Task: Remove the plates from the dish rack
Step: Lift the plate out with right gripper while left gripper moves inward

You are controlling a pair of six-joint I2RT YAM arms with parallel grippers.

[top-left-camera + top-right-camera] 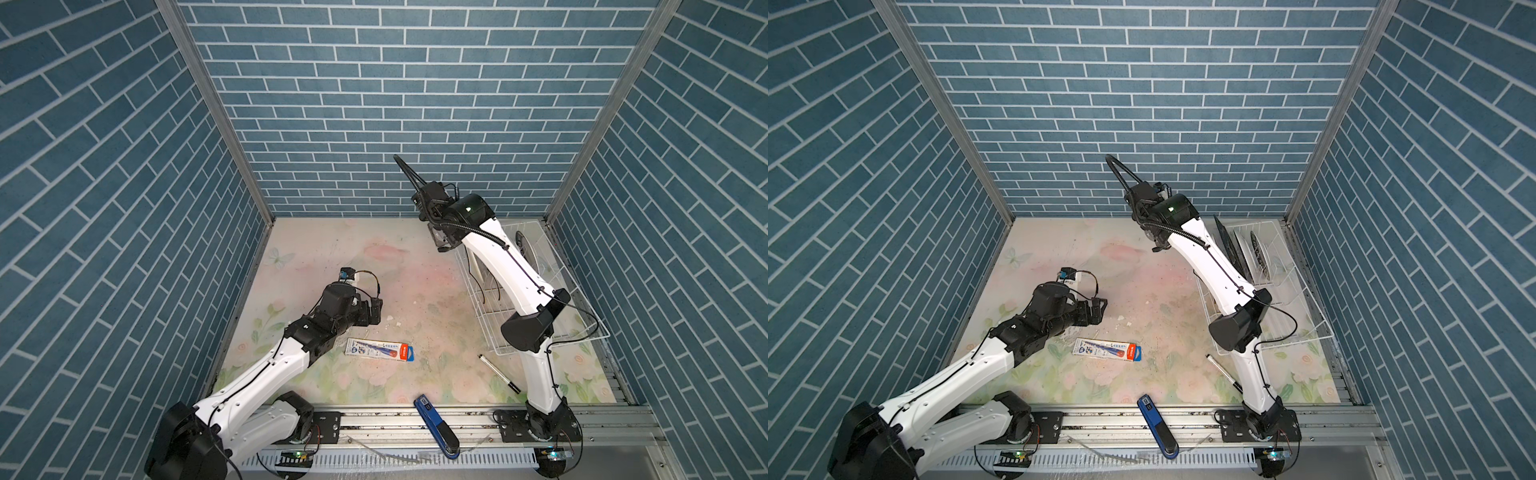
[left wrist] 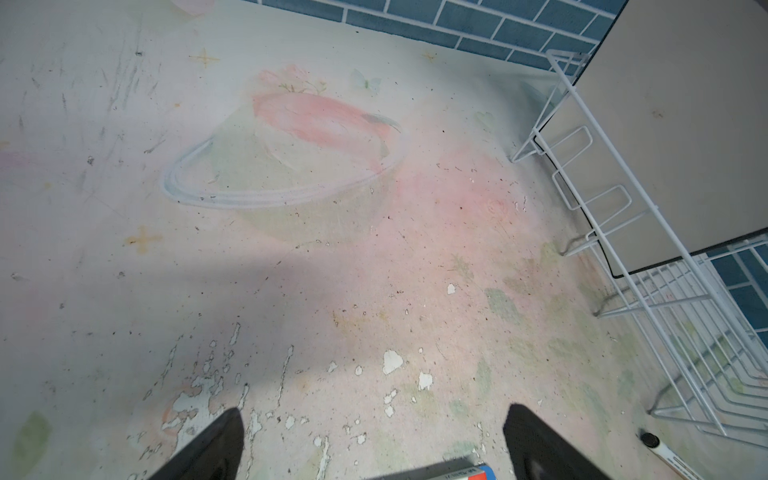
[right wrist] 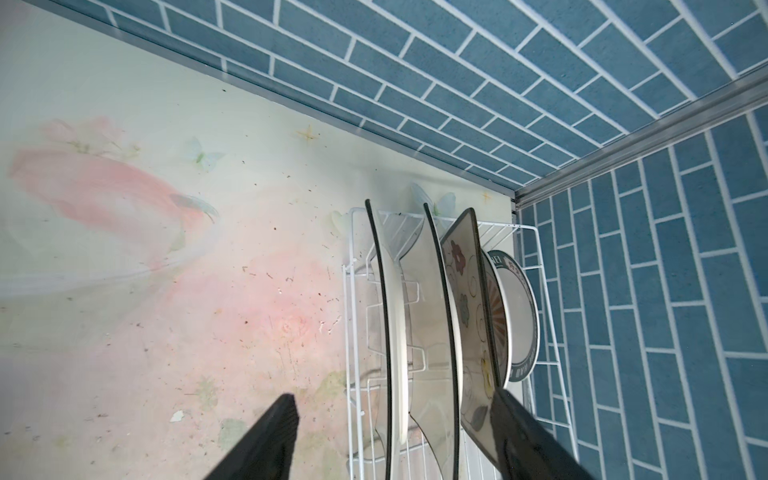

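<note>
The white wire dish rack stands at the table's right, by the side wall. In the right wrist view several plates stand on edge in the rack: two square white ones with black rims, a flowered one and a round teal-rimmed one. My right gripper hangs open above them, its fingers spread to either side of the square plates. My left gripper is open over bare table at centre left, holding nothing. One plate's pale back shows in the left wrist view.
A printed card packet lies mid-table just in front of the left gripper. A black-and-white pen lies in front of the rack. A blue hand tool rests on the front rail. Blue brick walls close in three sides.
</note>
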